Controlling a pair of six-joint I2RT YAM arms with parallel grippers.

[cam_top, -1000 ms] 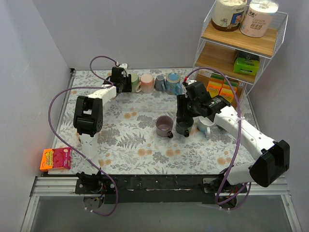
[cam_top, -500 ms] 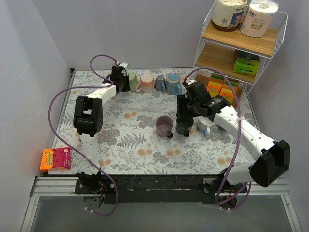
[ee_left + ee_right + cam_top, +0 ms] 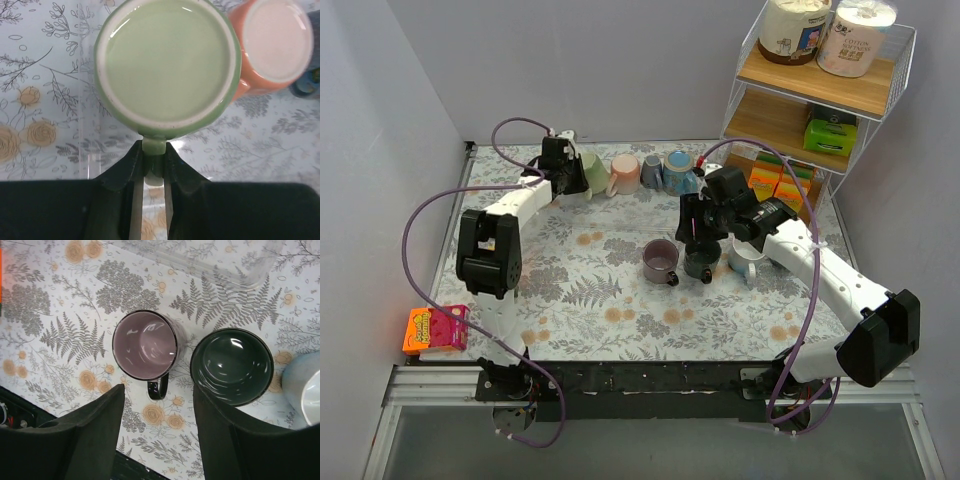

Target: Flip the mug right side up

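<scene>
At back, green mug (image 3: pixel 167 65) inverted, left end effector (image 3: pixel 154 159) gripping handle (image 3: pixel 154 145)

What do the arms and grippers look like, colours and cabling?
The left arm and right arm are white links with black boxy joint housings. A loose purple loop runs along each: left cable, right cable. The left gripper and right gripper have plain black, wedge-shaped fingers. No sleeves show.

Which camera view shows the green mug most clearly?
The left wrist view: the green mug fills it, base up, its handle between the fingers of the left gripper. The top external view shows it small, beside that gripper. The right wrist view does not show it.
</scene>
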